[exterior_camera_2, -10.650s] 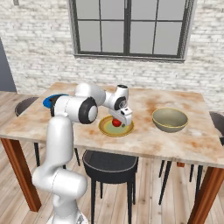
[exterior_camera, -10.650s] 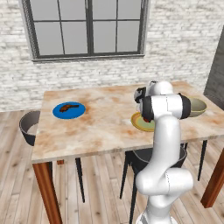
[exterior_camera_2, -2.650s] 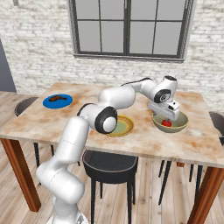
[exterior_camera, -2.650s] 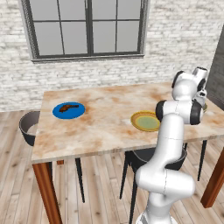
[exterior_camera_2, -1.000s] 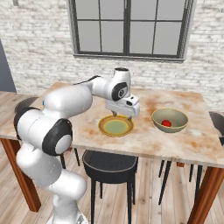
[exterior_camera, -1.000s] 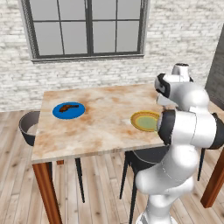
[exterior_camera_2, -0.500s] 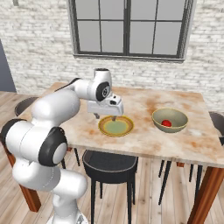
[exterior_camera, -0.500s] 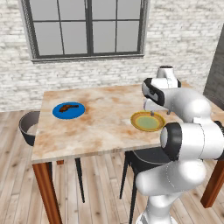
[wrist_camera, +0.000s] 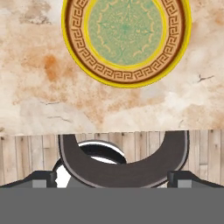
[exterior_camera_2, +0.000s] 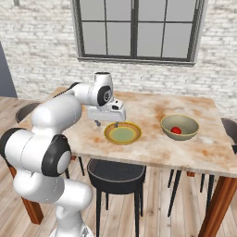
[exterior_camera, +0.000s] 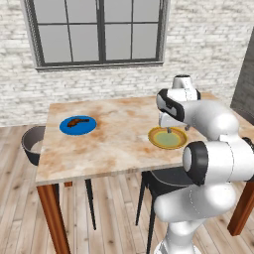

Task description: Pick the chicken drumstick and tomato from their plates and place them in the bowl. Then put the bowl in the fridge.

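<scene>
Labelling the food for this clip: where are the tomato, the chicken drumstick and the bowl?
tomato [exterior_camera_2: 176, 130], right base view, its top.
chicken drumstick [exterior_camera: 77, 121], left base view, its middle.
bowl [exterior_camera_2: 183, 121], right base view, inner wall.

A glossy white robot arm is built from rounded, bulging segments. Its joints are marked by dark grey, nearly black rings and round end caps. A slim dark band is seen at the top of the wrist. The white boxy hand is finished with a pincer of two small dark fingers.
</scene>
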